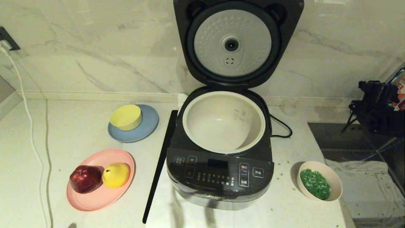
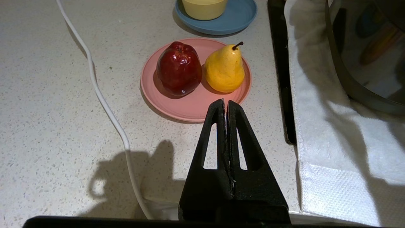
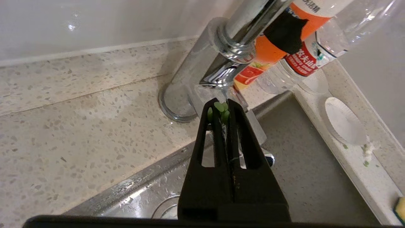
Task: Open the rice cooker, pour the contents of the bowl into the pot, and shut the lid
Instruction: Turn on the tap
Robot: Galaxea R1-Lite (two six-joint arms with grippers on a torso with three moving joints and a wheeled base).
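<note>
The rice cooker [image 1: 218, 177] stands mid-counter with its lid [image 1: 232, 42] swung fully up, dimpled silver plate facing me. The off-white pot [image 1: 202, 126] inside holds nothing. To the cooker's right the pale bowl [image 1: 336, 178] sits on the counter, holding the green contents [image 1: 314, 183]; a few green bits lie scattered around it. My right gripper [image 3: 221, 103] is shut above the sink beside the faucet, with a few green bits stuck at its tips; its arm [image 1: 376, 107] shows at the far right. My left gripper [image 2: 225, 101] is shut and empty, well above the counter near the pink plate.
A pink plate [image 1: 95, 199] carries a red apple [image 1: 85, 179] and a yellow pear [image 1: 116, 174]. A yellow bowl [image 1: 126, 117] sits on a blue plate [image 1: 148, 126]. A black strip [image 1: 158, 171] lies left of the cooker. A white cable [image 1: 31, 126] runs down the left. Sink [image 1: 354, 142], faucet [image 3: 221, 47] and bottles [image 3: 300, 41] are on the right.
</note>
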